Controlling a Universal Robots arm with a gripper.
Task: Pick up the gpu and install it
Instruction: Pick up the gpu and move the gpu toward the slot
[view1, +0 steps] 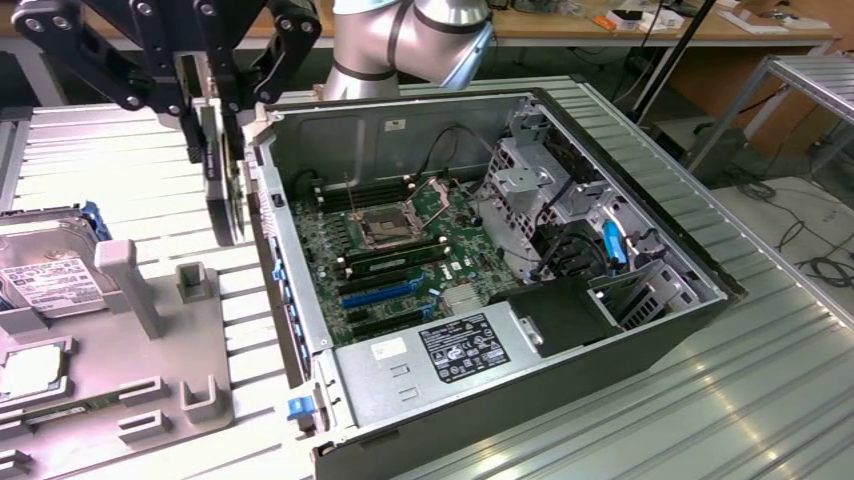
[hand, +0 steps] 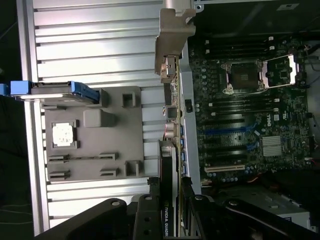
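Hand (view1: 220, 100) clamped on the gpu (view1: 226, 195) by its upper edge, beside the computer case (view1: 667, 340); probably stiff, light, fragile.

— What's cut off?
— The gripper (view1: 218, 115), beside the computer case (view1: 667, 340): the picture's edge takes its top.
— And the gpu (view1: 222, 195)?
— Its upper end is hidden between the gripper's fingers.

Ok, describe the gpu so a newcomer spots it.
Find the open computer case. Beside its wall, on the exterior view's left, the jaws hold the gpu edge-on. It's a thin dark card, unlike the boxy silver hard drive.
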